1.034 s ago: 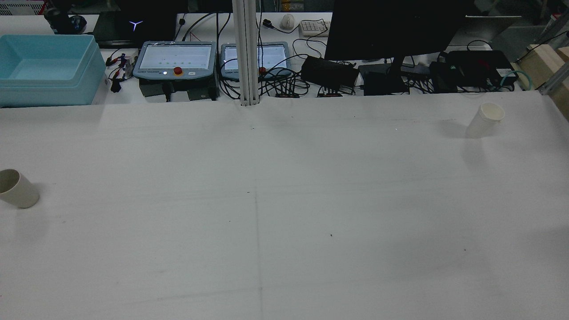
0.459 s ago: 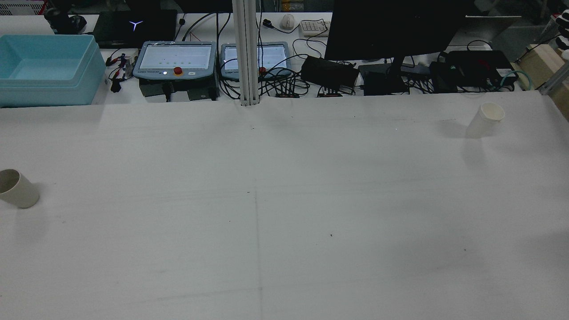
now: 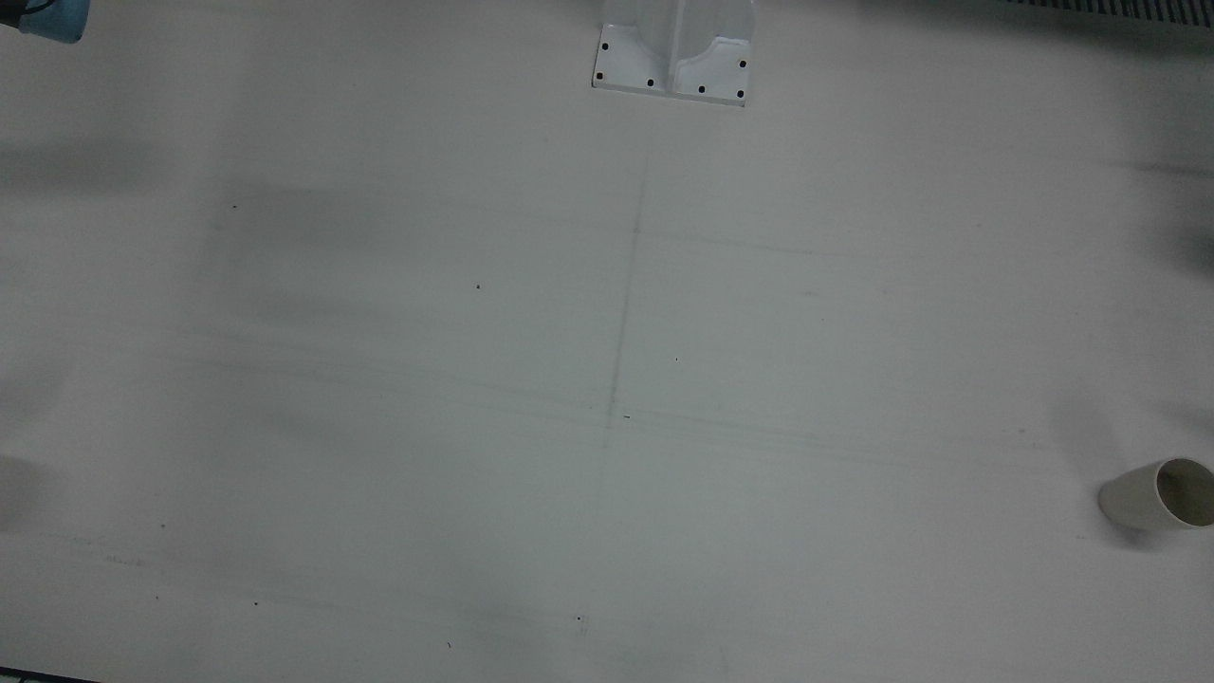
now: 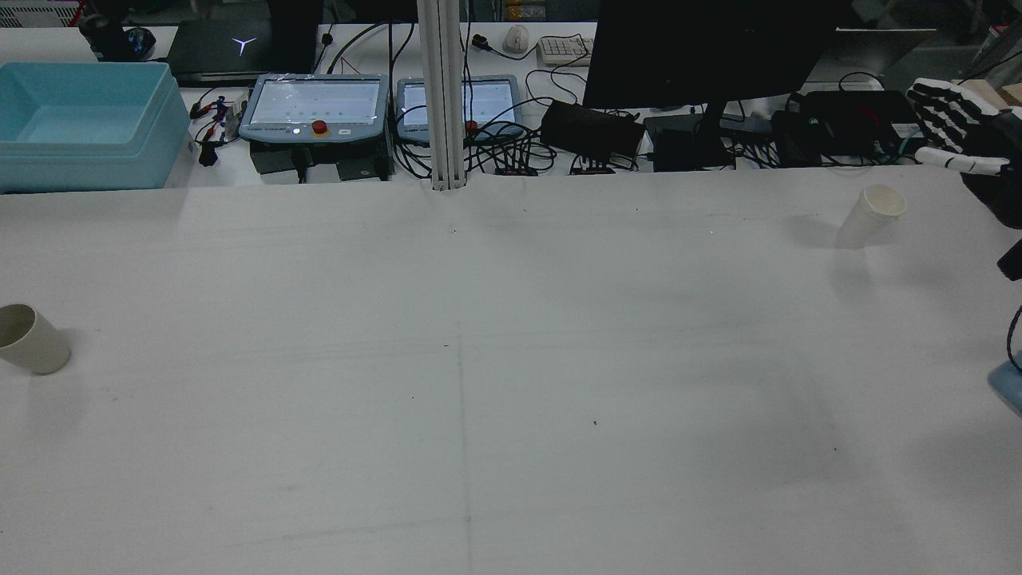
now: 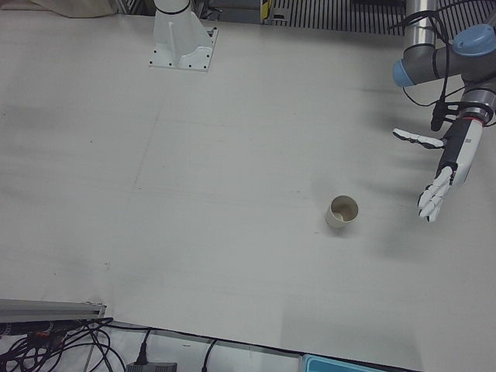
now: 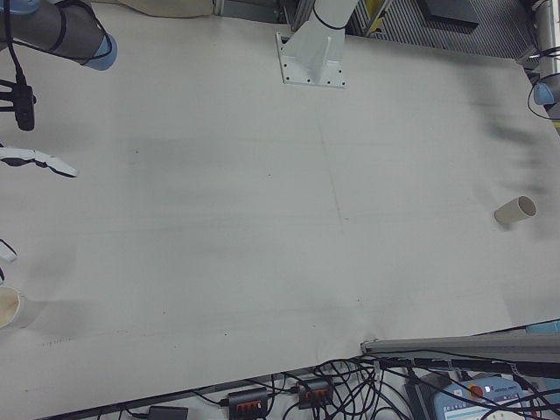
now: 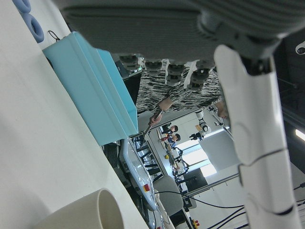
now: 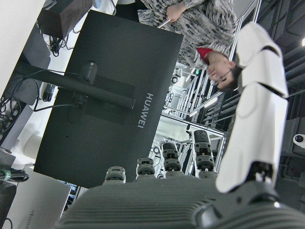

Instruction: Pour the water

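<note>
The right hand (image 4: pixel 962 128) has come in at the table's (image 4: pixel 511 359) right edge, half cut off, fingers spread and empty. The left hand (image 5: pixel 443 174) hangs open beside the tan cup (image 5: pixel 342 211) at the left edge. The white cup (image 4: pixel 872 216) stands near the far right corner.

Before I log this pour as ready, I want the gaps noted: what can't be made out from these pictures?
- Whether either paper cup holds water: the right-side cup and the left-side cup are too small.
- Right hand: cut off by the rear view's right edge, its arm out of frame.
- Left hand: absent from the rear view.
- Right-side cup: cropped at the right-front view's left edge.
</note>
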Tool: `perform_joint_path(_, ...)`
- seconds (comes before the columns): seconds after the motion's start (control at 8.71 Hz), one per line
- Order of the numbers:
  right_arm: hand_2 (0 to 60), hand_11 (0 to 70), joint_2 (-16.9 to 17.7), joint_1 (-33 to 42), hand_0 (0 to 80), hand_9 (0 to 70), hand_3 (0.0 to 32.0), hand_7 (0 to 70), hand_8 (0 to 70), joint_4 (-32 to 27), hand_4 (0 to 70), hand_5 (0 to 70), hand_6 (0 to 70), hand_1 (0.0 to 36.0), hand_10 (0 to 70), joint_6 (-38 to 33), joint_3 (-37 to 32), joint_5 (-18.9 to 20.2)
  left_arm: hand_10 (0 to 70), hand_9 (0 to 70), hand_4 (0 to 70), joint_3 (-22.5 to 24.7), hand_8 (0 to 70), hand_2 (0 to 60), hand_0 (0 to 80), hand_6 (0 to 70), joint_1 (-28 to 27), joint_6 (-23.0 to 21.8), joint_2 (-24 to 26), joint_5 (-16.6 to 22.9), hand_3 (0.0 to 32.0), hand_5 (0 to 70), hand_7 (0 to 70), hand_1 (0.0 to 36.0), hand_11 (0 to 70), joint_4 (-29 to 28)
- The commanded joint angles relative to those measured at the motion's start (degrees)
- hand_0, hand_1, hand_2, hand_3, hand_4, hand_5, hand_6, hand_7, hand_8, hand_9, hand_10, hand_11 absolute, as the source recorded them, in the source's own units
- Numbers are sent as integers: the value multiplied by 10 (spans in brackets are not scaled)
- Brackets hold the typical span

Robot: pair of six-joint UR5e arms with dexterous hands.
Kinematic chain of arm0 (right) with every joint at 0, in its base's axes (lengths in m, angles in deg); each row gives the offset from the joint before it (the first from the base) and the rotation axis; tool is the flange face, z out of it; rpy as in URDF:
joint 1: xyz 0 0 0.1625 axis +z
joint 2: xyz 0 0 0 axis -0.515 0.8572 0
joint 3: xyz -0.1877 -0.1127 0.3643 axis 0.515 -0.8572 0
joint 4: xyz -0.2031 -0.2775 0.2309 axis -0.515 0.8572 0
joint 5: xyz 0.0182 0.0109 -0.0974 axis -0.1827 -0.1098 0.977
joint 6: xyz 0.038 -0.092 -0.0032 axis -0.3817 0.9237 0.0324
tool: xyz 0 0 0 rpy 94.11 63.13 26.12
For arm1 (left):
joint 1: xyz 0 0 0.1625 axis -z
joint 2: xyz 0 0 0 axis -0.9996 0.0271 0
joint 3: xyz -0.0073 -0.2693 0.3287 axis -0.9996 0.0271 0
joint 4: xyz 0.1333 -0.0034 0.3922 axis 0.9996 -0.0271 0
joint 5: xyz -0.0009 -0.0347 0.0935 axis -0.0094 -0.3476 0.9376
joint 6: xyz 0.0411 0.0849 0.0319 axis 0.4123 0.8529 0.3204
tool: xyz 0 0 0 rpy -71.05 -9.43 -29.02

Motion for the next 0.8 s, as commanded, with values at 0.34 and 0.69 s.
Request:
perform_joint_path(0.34, 186, 35, 1, -36, 543, 51, 68, 134, 54, 2, 62, 214, 73, 238, 10, 7, -11, -29, 0, 0, 121, -130, 65, 0, 579, 17, -88, 42, 102, -41, 0, 0, 54, 128, 4, -19)
perform_joint_path(0.69, 181, 33, 0, -39, 546, 50, 78, 137, 52, 2, 64, 217, 74, 239, 9, 7, -11, -29, 0, 0, 114, -162, 53, 0, 562, 11, -164, 43, 102, -139, 0, 0, 43, 122, 15, -54)
